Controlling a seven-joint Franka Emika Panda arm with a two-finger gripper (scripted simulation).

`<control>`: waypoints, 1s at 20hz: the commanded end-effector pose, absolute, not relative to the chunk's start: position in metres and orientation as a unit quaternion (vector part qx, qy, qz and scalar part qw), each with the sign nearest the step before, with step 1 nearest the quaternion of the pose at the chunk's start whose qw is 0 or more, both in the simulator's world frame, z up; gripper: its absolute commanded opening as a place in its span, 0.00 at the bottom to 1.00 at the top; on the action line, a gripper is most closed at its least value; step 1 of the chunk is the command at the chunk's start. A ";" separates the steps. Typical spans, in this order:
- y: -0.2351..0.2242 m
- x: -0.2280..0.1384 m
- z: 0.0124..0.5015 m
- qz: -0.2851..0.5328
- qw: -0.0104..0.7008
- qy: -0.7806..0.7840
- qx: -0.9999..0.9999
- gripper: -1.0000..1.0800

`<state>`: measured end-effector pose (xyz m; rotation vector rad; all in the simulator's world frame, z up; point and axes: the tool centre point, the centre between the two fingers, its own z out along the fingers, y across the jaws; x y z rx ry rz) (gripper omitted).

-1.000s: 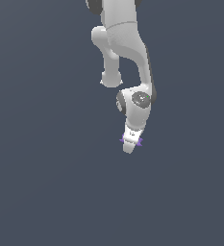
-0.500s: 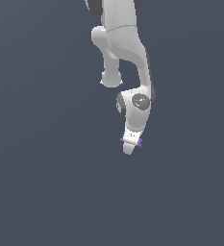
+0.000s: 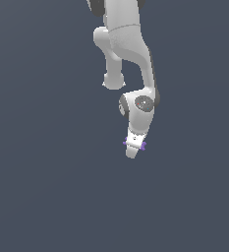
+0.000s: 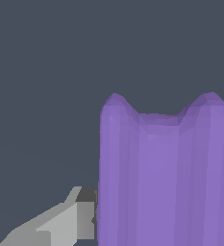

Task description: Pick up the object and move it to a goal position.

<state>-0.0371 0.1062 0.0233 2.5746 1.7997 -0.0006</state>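
Observation:
The purple block (image 3: 143, 146) is held in my white gripper (image 3: 131, 152), above the dark grey floor. Only its small purple ends stick out on either side of the gripper in the exterior view. In the wrist view the purple block (image 4: 164, 178) fills much of the picture, with a notched end showing two peaks. A grey finger (image 4: 60, 226) presses against its side. The gripper is shut on the block. No goal marker shows in either view.
The white arm (image 3: 128, 44) reaches down from the top of the exterior view. A plain dark grey floor (image 3: 42, 187) lies all around, with no other object in view.
Almost nothing differs. The gripper still holds the purple block and has shifted at most very slightly.

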 end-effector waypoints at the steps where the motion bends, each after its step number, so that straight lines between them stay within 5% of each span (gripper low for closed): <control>1: 0.107 -0.034 0.029 0.000 0.000 0.573 0.820 0.00; 20: 0.123 0.010 0.121 0.000 0.000 0.573 0.819 0.00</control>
